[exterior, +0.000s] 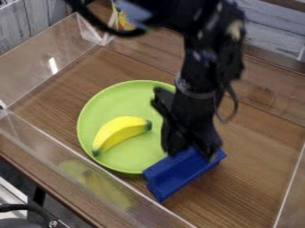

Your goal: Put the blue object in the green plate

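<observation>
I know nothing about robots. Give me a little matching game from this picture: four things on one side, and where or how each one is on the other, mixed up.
1 banana
2 blue object
3 green plate
4 gripper

A pointing down
B lying on the plate
C resting on the wooden table
D resting at the plate's rim

Pairs: 1-B, 2-D, 3-C, 4-A.

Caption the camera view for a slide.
Gripper just above the blue object at the green plate rim; banana on the plate.
</observation>
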`<act>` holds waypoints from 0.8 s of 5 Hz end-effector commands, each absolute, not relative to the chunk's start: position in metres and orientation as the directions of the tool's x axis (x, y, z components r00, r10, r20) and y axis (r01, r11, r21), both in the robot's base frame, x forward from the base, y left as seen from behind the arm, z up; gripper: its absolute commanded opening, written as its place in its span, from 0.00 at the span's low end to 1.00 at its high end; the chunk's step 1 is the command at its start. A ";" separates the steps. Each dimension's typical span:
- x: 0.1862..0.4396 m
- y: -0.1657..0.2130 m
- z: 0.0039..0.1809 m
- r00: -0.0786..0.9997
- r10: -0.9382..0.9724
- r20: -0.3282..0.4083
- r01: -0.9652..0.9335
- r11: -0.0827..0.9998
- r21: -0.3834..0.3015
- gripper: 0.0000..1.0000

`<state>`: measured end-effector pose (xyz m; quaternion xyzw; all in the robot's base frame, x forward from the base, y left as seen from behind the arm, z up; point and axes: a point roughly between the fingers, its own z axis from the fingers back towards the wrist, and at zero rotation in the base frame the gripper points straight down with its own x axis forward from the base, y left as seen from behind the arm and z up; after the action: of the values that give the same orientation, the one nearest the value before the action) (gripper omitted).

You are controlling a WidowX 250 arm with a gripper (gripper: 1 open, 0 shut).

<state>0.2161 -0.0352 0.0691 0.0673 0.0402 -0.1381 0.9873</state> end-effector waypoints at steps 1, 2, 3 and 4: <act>0.246 -0.021 0.101 0.978 -0.208 -0.005 0.207 0.968 0.143 0.00; 0.268 -0.009 0.129 0.987 -0.157 0.042 0.149 0.976 0.158 0.00; 0.280 -0.007 0.153 0.992 -0.106 0.063 0.094 0.981 0.172 0.00; 0.286 -0.011 0.152 0.997 -0.049 0.067 0.038 0.985 0.169 1.00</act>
<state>0.2799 -0.0099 0.1382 0.0852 -0.0084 -0.0217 0.9961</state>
